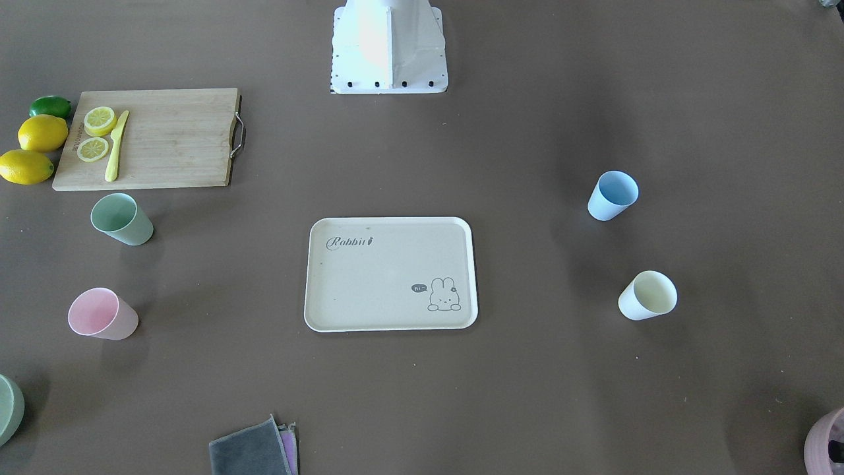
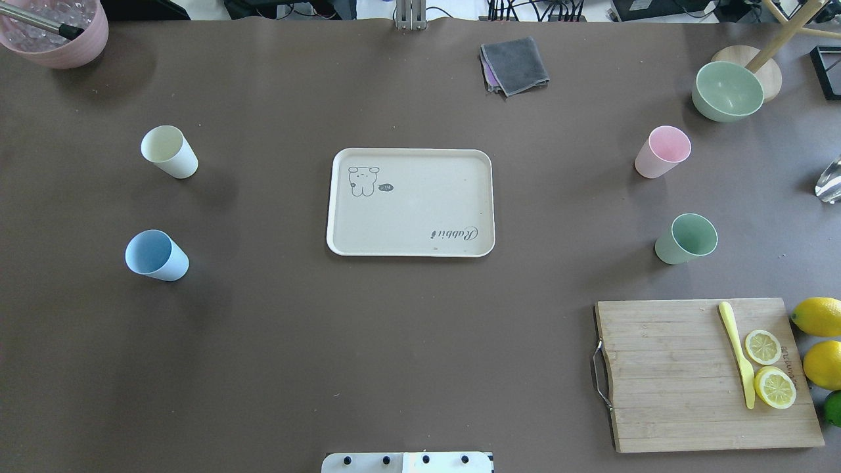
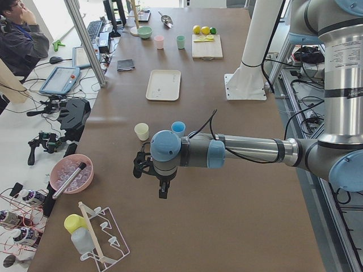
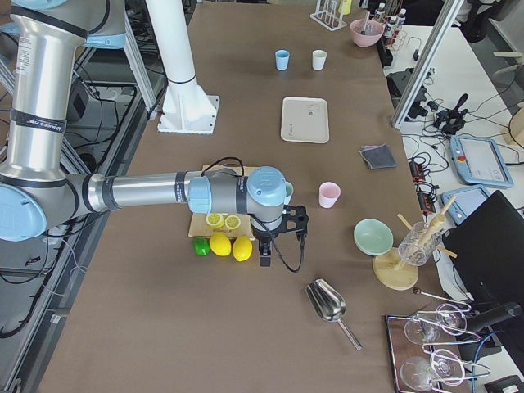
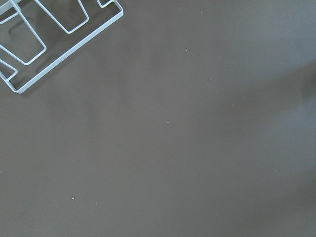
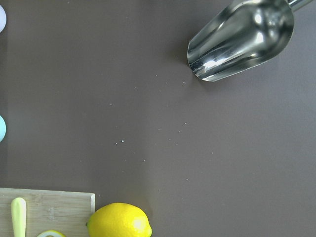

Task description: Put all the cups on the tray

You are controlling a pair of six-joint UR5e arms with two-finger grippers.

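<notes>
Left fingers (image 3: 163, 192) and right fingers (image 4: 264, 258): opening cannot be told. Four cups (image 2: 169, 152) flank one tray (image 2: 410, 248), mid-frame, on a brown bench (image 2: 420, 368).

On my feed the left arm (image 3: 249, 148) and right arm (image 4: 139, 191) are silver tubes with pale blue joint caps (image 3: 165, 146). Black cables (image 3: 203, 123) loop to the black left gripper (image 3: 163, 191) and right gripper (image 4: 264, 259). The base (image 1: 389, 59) is white with dark screws (image 1: 377, 84).

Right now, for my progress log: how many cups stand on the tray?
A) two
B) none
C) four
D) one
B: nothing stands on the tray; the cream cup, blue cup, pink cup and green cup all stand apart from it, two on each side.
</notes>
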